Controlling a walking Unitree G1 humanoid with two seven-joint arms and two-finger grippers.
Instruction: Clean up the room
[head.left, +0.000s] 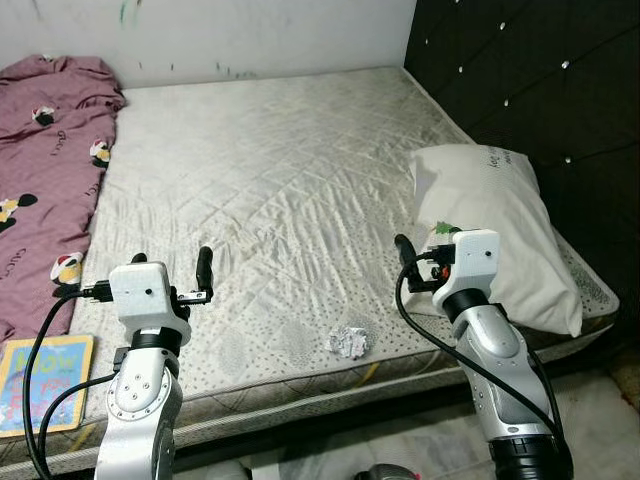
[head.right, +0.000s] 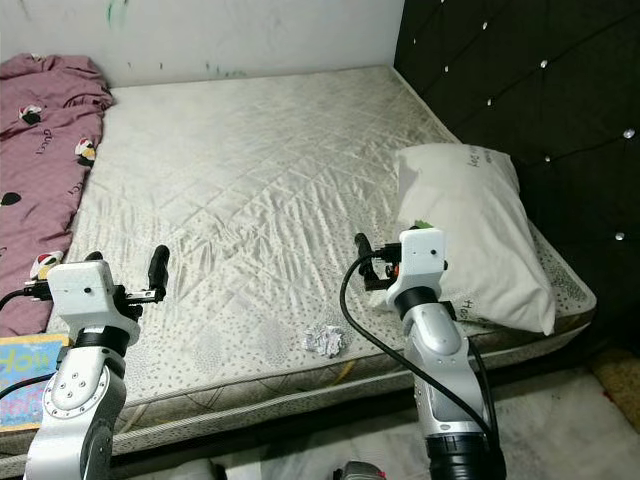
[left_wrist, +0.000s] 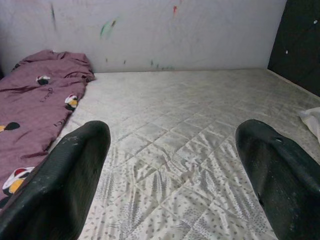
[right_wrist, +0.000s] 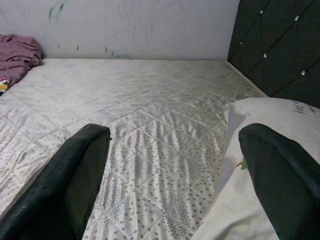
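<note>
You are facing a bare quilted mattress (head.left: 270, 190) from its near long edge, with a white wall (head.left: 250, 35) beyond the far edge and a dark tufted headboard (head.left: 530, 90) along the right end.

Your left gripper (left_wrist: 172, 175) hovers over the near edge toward the left end. Its fingers (left_wrist: 65, 185) stand wide apart with nothing between them; its wrist view looks across the mattress to the wall.

Your right gripper (right_wrist: 172, 175) hovers over the near edge toward the right end, just beside the pillow (head.left: 500, 230). Its fingers (right_wrist: 75, 175) are also spread wide and hold nothing.

A small crumpled wad of paper (head.left: 349, 341) lies on the mattress close to the near edge, between your two grippers and nearer the right one, touching neither.

The white pillow lies at the right end against the headboard, its lower corner reaching the mattress's near right corner. Something small and green (head.left: 441, 229) shows on the pillow just above your right wrist; you cannot tell what it is.

A maroon blanket (head.left: 45, 170) with cartoon prints is bunched along the left end, from the far corner toward you. A colourful book (head.left: 40, 380) lies at the near left corner, just beside your left arm.
</note>
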